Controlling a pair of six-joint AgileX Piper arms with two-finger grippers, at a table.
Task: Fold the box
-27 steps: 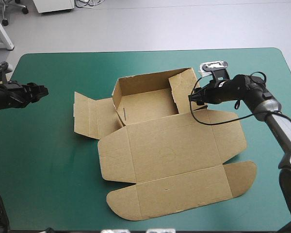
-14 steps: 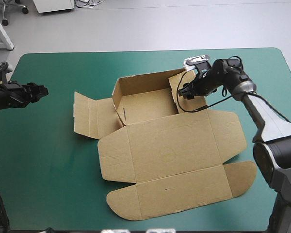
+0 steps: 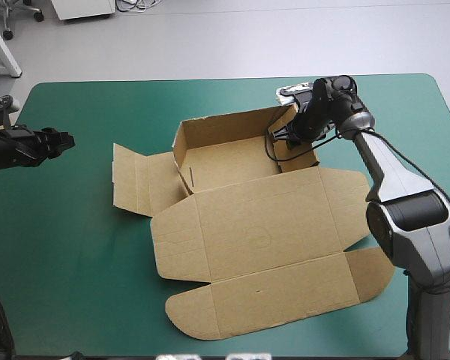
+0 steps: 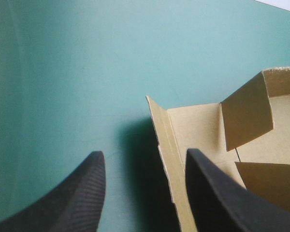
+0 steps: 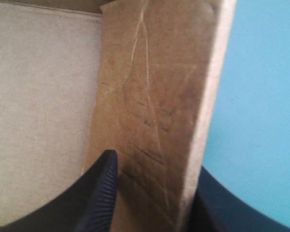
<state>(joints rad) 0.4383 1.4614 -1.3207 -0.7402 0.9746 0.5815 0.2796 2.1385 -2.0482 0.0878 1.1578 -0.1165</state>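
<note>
We judge the brown box (image 3: 259,232), centred on the table (image 3: 82,247), far walls (image 3: 217,126) raised, light, stiff yet creasable, best taken by a wall's top edge, which our spread right gripper (image 5: 154,169) straddles while the left gripper (image 4: 142,193) hangs spread.

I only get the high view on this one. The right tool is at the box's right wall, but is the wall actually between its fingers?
Observer: Yes. In the right wrist view the right tool straddles the right wall of the box: one finger inside, the other outside over the teal-green cover.
Operator: Clamped on it?
Observer: No, the fingers stand apart; the board is not pinched.
Operator: And the left tool, open or shut?
Observer: Open, per the left wrist view: the left tool has the box's left flap ahead of it, apart from it.
</note>
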